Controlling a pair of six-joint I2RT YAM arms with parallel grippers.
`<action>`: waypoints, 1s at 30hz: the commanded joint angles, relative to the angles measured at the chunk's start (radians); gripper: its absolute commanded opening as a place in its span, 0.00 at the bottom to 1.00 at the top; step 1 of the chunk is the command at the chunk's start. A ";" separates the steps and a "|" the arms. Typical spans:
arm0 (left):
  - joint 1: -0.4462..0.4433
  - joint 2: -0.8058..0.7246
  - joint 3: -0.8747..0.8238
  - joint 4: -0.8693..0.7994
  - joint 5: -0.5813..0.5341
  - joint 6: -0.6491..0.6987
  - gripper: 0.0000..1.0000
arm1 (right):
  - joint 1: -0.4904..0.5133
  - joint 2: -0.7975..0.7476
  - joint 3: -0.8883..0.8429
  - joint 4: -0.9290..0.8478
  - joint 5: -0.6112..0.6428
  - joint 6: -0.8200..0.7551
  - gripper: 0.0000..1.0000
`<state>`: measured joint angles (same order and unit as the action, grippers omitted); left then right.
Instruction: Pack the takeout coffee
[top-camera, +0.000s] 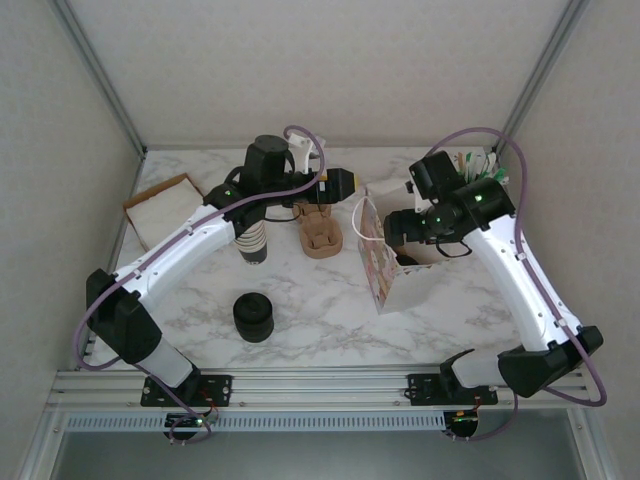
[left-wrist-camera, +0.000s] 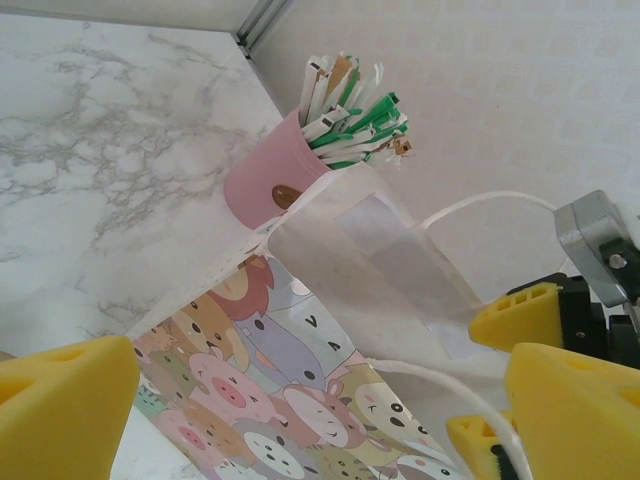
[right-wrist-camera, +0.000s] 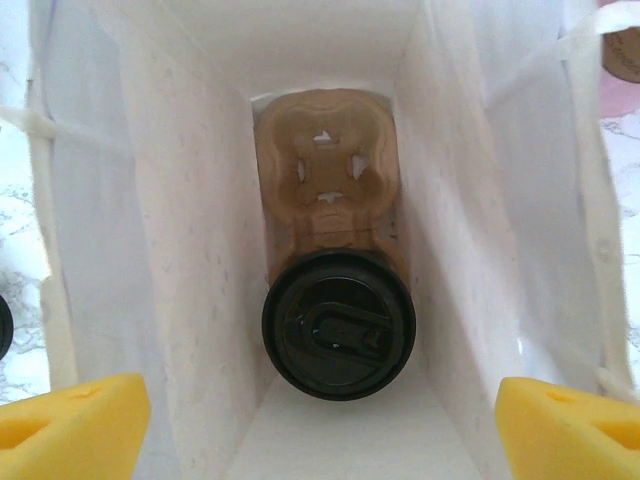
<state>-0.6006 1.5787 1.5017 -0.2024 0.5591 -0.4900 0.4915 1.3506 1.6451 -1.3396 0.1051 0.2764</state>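
The takeout coffee (right-wrist-camera: 338, 338), only its round black lid visible, sits low-centre inside the white paper bag (right-wrist-camera: 150, 250) on a brown cardboard carrier (right-wrist-camera: 325, 215). Right pincer (right-wrist-camera: 320, 430) and left pincer (left-wrist-camera: 315, 410) gape wide, pads cropped.

**Two arms over a marble table, paper bag right of centre**

Right of centre: white paper bag (top-camera: 385, 275) with cartoon-animal print, upright, mouth open. Over its mouth: wrist of the right arm (top-camera: 450, 210), pointing down into it. Just left of the bag: brown cardboard cup carrier (top-camera: 322, 235), flat on the marble table (top-camera: 330, 320). Beyond the carrier: left gripper (top-camera: 340, 184), yellow pad toward the bag. Under the left arm (top-camera: 200, 235): stack of paper cups (top-camera: 255, 245). Nearer, left of centre: squat black stack of lids (top-camera: 253, 318). Far left: cardboard box (top-camera: 160, 205), white inside. Far right corner: bundle of white and green sticks (top-camera: 478, 165).
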 joint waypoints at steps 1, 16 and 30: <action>-0.008 -0.031 0.000 0.027 -0.013 -0.003 0.94 | 0.007 -0.031 0.005 0.014 0.028 0.011 0.90; -0.008 -0.024 0.008 0.027 -0.011 -0.002 0.94 | 0.008 -0.030 0.022 0.003 0.103 0.035 0.90; -0.008 -0.031 0.008 0.033 -0.014 -0.003 0.94 | 0.007 -0.063 0.060 0.031 0.106 0.046 0.86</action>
<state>-0.6006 1.5787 1.5017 -0.2016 0.5560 -0.4900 0.4915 1.3186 1.6737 -1.3209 0.1905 0.3046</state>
